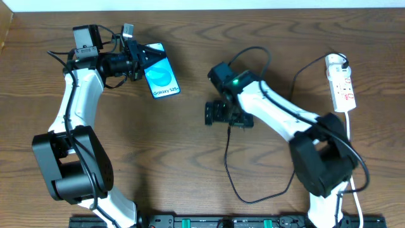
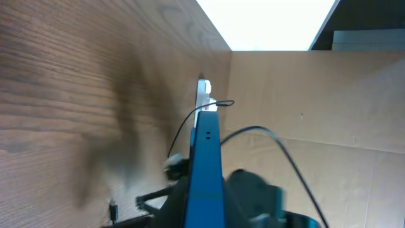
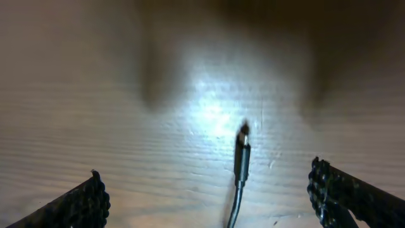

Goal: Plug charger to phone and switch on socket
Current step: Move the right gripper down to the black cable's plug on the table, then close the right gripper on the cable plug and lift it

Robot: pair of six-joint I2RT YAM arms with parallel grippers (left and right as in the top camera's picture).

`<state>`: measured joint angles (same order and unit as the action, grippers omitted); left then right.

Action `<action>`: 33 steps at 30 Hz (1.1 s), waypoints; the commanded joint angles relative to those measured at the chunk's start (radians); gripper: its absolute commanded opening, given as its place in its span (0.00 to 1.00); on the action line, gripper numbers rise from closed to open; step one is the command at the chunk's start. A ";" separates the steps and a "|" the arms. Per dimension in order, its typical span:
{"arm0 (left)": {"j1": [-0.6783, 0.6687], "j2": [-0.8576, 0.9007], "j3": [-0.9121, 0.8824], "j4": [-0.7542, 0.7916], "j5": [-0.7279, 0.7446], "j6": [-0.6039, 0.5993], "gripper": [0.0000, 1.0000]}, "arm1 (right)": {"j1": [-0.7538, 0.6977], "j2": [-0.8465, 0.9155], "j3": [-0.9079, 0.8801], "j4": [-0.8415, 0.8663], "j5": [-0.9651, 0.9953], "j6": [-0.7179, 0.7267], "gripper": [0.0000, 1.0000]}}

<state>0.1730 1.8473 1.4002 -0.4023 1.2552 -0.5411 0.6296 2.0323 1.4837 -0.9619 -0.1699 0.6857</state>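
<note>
Pressing up against the left wrist lens, the phone (image 2: 205,171) is showing only its blue edge, and the left gripper (image 1: 140,58) is clamping it shut at one end, so it is held well above the table, left of centre, with its screen facing up at the overhead camera. Its free end is hanging clear of the wood. The charger (image 1: 228,166) is lying loose on the table mid-right, its tip (image 3: 242,149) lying beneath the right gripper (image 3: 212,193), whose jaws are standing wide open on either side and touching nothing. The far end of the cable is running up to the socket (image 1: 342,82) at the right edge, well apart from the phone. The likeliest slip is coming from the pick: if the jaws are closing on the thin cable behind the tip instead of on the connector body, the tip is probably going to swivel and miss the port. A phone pinched at one end is also liable to twist when the connector is pushing against it. The slack loop below the right arm is inviting a snag, and a hard pull toward the phone is risking dragging the socket.
</note>
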 commanded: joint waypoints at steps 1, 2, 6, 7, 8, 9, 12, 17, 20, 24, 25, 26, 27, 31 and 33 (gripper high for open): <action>0.001 -0.024 0.005 -0.004 0.042 0.018 0.07 | 0.019 0.036 -0.006 -0.024 -0.040 0.017 0.98; 0.001 -0.024 0.005 -0.005 0.042 0.018 0.07 | 0.019 0.042 -0.006 -0.032 -0.047 0.017 0.97; 0.001 -0.024 0.005 -0.005 0.042 0.018 0.07 | 0.019 0.045 -0.006 -0.060 -0.046 0.017 0.97; 0.001 -0.024 0.005 -0.005 0.042 0.018 0.07 | 0.020 0.045 -0.006 -0.069 -0.046 0.017 0.97; 0.001 -0.024 0.005 -0.005 0.042 0.018 0.08 | 0.020 0.045 -0.007 -0.076 -0.045 0.017 0.97; 0.001 -0.024 0.005 -0.005 0.042 0.018 0.07 | 0.020 0.045 -0.009 -0.079 -0.045 0.017 0.97; 0.001 -0.024 0.005 -0.005 0.041 0.018 0.07 | 0.020 0.046 -0.024 -0.061 -0.045 0.021 0.97; 0.001 -0.024 0.005 -0.005 0.035 0.018 0.07 | 0.020 0.046 -0.083 0.037 -0.039 0.051 0.94; 0.001 -0.024 0.005 -0.005 0.035 0.018 0.07 | 0.019 0.046 -0.107 0.079 -0.038 0.050 0.92; 0.001 -0.024 0.005 -0.005 0.035 0.018 0.08 | 0.021 0.046 -0.108 0.080 -0.003 0.050 0.78; 0.001 -0.024 0.005 -0.005 0.035 0.018 0.07 | 0.023 0.046 -0.108 0.079 0.004 0.050 0.74; 0.001 -0.024 0.005 -0.005 0.035 0.018 0.08 | 0.026 0.046 -0.109 0.079 0.011 0.050 0.71; 0.001 -0.024 0.005 -0.005 0.035 0.018 0.07 | 0.027 0.046 -0.110 0.080 0.013 0.050 0.66; 0.001 -0.024 0.005 -0.005 0.035 0.018 0.07 | 0.038 0.046 -0.112 0.079 0.014 0.050 0.51; 0.001 -0.024 0.005 -0.005 0.035 0.018 0.07 | 0.042 0.046 -0.112 0.079 0.014 0.050 0.40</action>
<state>0.1730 1.8473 1.4002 -0.4057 1.2545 -0.5411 0.6525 2.0548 1.3952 -0.8951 -0.1600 0.7399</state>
